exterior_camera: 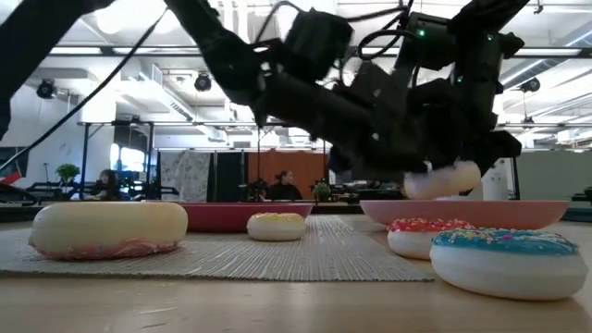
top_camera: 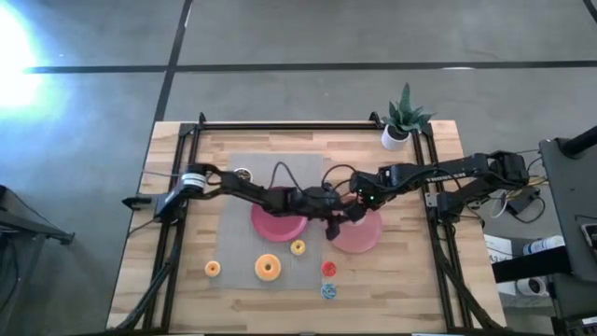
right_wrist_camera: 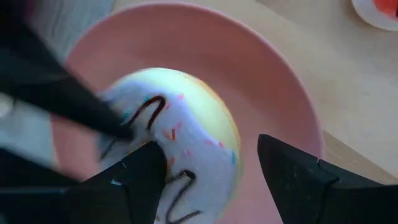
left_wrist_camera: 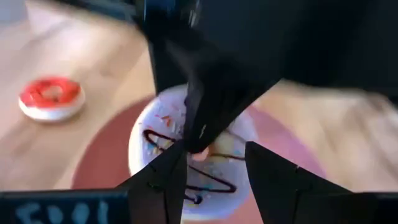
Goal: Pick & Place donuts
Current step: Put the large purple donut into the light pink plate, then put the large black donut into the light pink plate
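Observation:
A white sprinkled donut (right_wrist_camera: 186, 124) with dark drizzle hangs just above the pink plate (right_wrist_camera: 273, 74) at the table's centre right, and my right gripper (right_wrist_camera: 208, 143) is part open around its rim. It also shows over the plate rim (exterior_camera: 518, 213) in the low view, donut (exterior_camera: 444, 178). My left gripper (left_wrist_camera: 214, 149) reaches in from the table's left, open, with its fingers close beside the same donut (left_wrist_camera: 155, 130). In the high view the two grippers meet, left (top_camera: 331, 224) and right (top_camera: 353, 213). My right gripper has one finger (left_wrist_camera: 202, 118) standing in the donut's hole (left_wrist_camera: 208, 151) and the other finger (right_wrist_camera: 292, 174) outside its rim (right_wrist_camera: 233, 134). The fingers come from above, pointing steeply down. The donut hangs tilted, lifted clear of the pink plate. My left gripper has a fingertip (right_wrist_camera: 121, 127) at the donut's edge; whether it touches I cannot tell.
A red plate (top_camera: 270, 227) lies beside the pink one on a grey mat (top_camera: 233, 196). Loose donuts lie toward the near edge: orange (top_camera: 213, 269), larger orange-pink (top_camera: 268, 268), yellow (top_camera: 298, 247), red (top_camera: 328, 269), blue (top_camera: 328, 291). A potted plant (top_camera: 403, 121) stands at the far right.

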Available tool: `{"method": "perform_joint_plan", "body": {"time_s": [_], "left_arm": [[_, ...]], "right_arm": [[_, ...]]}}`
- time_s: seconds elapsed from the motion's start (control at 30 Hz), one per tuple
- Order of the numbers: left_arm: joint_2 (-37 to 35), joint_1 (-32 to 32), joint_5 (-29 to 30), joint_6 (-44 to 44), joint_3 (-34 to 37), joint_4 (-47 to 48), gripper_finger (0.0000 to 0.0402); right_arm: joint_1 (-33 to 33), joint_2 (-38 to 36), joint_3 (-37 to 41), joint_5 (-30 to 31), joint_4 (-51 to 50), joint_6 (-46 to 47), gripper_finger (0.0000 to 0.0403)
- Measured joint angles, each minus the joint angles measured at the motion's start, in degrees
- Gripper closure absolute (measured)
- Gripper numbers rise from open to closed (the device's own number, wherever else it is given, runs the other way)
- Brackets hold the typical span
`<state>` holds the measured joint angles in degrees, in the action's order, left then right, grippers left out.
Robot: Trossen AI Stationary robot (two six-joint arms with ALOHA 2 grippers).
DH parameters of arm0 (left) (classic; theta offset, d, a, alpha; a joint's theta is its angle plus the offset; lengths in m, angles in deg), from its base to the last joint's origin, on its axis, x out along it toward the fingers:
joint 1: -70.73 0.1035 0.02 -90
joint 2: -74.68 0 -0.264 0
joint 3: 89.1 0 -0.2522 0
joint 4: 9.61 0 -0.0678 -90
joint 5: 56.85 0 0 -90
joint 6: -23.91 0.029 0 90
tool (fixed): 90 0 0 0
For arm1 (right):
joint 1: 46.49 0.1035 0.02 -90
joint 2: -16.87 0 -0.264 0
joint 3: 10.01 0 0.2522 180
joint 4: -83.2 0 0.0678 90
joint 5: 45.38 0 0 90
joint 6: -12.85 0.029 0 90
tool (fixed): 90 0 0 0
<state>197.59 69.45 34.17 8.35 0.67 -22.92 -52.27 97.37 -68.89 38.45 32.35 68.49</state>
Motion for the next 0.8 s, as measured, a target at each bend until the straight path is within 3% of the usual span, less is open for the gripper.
{"method": "perform_joint_plan", "body": {"time_s": [0.13,0.4,0.67,0.8], "left_arm": [[1.4,0.0,0.0,1.8,-3.5,5.7,0.0265],[-1.7,0.3,2.8,3.0,-1.9,11.6,0.0265],[-17.9,0.5,11.0,6.1,8.9,23.2,0.0265],[-28.3,4.1,16.4,-5.2,17.1,36.7,0.0265]], "right_arm": [[0.0,-0.4,0.1,0.3,-0.7,-0.9,0.0158],[0.0,-5.6,-0.5,6.6,-7.1,-6.6,0.0124],[-0.1,-15.0,-0.6,13.5,-8.1,-9.1,0.0106],[-0.4,-15.9,-0.5,13.9,-9.0,-8.4,0.0108]]}}
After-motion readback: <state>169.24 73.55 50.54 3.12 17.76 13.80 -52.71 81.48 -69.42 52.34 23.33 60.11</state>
